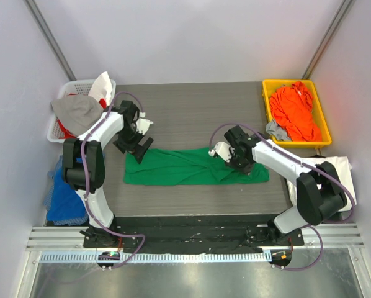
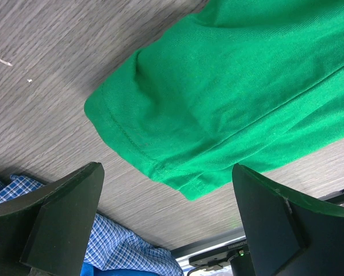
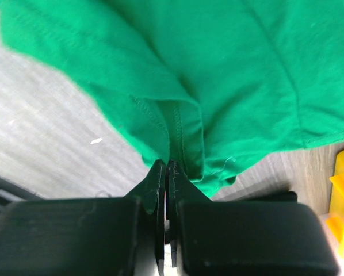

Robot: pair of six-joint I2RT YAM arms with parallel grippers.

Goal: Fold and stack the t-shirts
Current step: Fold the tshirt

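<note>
A bright green t-shirt (image 1: 192, 167) lies folded into a long band across the near middle of the table. My left gripper (image 1: 136, 148) is open and hovers over its left end; in the left wrist view the shirt corner (image 2: 229, 86) lies ahead of the gripper (image 2: 166, 213), between the spread fingers (image 2: 62, 207). My right gripper (image 1: 242, 166) is at the shirt's right end, shut on a pinched hem fold of the shirt (image 3: 218, 69) at its tips (image 3: 167, 167). An orange t-shirt (image 1: 294, 112) lies crumpled in a bin. White cloth (image 1: 342, 166) lies off the table's right edge.
The yellow bin (image 1: 265, 99) stands at the back right, with a grey cloth (image 1: 275, 130) at its near corner. A white basket (image 1: 56, 130) at the back left holds grey, white and red cloth. Blue checked cloth (image 1: 61, 198) lies off the left edge and shows in the left wrist view (image 2: 120, 247).
</note>
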